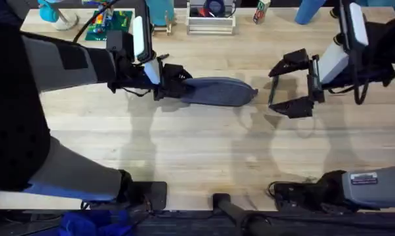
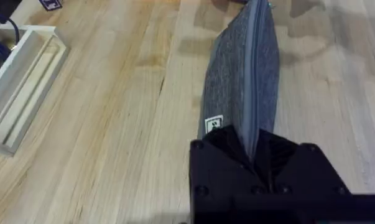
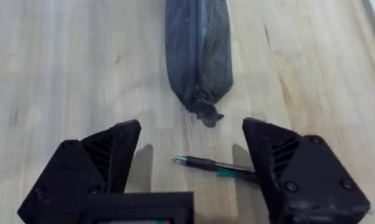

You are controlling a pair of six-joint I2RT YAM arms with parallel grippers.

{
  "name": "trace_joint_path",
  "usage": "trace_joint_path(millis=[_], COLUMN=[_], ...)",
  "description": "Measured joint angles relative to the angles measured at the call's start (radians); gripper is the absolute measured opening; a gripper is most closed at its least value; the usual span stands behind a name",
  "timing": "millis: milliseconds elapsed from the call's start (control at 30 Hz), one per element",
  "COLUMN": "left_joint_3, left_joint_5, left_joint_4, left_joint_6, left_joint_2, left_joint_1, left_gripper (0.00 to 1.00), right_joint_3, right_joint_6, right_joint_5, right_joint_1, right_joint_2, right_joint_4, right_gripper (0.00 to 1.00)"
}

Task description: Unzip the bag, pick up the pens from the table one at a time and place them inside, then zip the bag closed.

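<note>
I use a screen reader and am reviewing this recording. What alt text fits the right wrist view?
The right claw hangs open over a dark pen lying on the table between its fingers. Just beyond, the grey-blue bag stretches lengthwise, its zipper pull end toward the claw.

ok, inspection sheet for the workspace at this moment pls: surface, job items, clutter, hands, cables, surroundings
Surface: table, light wood planks, nothing spilled.
Job items: bag held up mid-table, zipper looks closed; one dark pen on the wood just off the bag's free end; other pen not seen.
Clutter: green board, white rack and blue items along the far edge.
Hands: left hand shut on the bag's end; right hand open, hanging over the pen.
Cables: black cable at the far left edge; another by the right arm's base.
Surroundings: blue cloth and dark gear past the near edge.
</note>
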Motion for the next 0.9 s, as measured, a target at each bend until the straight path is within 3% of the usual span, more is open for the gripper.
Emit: trace_joint_path(millis=[900], left_joint_3=[0.0], left_joint_5=[0.0], left_joint_4=[-0.003], left_joint_6=[0.0], left_joint_2=[0.0], left_joint_1=[0.0], left_gripper=[0.042], right_joint_3=[0.0], right_joint_6=[0.069], right_joint_5=[0.022], right_joint_1=[0.081], right_joint_2=[0.065], right_joint_4=[0.127], right_gripper=[0.996])
